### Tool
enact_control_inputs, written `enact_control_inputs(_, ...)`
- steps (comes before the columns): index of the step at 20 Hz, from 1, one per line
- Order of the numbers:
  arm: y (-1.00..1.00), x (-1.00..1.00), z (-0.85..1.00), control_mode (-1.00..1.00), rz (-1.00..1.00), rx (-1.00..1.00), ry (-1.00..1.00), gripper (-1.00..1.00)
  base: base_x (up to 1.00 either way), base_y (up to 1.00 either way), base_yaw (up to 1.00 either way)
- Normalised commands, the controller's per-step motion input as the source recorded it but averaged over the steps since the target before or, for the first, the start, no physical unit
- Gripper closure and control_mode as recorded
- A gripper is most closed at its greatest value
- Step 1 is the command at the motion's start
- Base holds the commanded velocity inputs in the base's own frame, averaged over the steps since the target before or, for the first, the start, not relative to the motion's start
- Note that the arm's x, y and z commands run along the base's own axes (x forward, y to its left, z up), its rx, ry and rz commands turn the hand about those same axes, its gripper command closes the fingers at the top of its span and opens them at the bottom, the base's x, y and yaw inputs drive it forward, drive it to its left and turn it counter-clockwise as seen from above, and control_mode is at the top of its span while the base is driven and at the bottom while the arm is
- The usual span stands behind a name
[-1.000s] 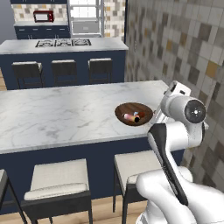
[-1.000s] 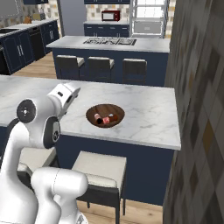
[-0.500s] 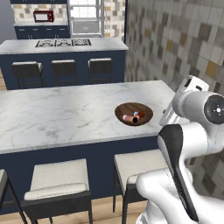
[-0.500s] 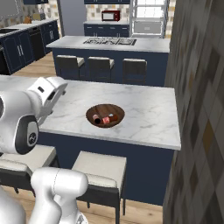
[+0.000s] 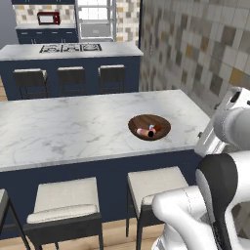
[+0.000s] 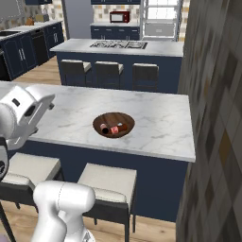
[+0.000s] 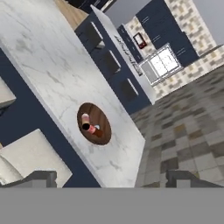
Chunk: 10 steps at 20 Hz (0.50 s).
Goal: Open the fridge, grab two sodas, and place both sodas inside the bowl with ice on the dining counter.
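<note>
Since a second ago, the arm has swung away from the bowl on the marble tabletop. Both sodas lie inside it. Raised well clear, the claw is spread wide and empty, looking down from afar.

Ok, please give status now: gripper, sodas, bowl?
Gripper open, empty, held up in front of the dining counter. Both sodas, pink and brown, lie in the bowl with ice. Nothing in the way.
</note>
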Motion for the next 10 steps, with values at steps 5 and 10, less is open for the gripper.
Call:
enact_control_inputs(5, 0.0, -0.49, -0.1, -1.0, 0.0, 0.0, -0.03, -1.0, 0.0, 0.0, 0.0)
enact_control_inputs(10, 0.07, -0.1, -0.17, -1.0, 0.0, -0.04, -0.02, -1.0, 0.0, 0.0, 0.0)
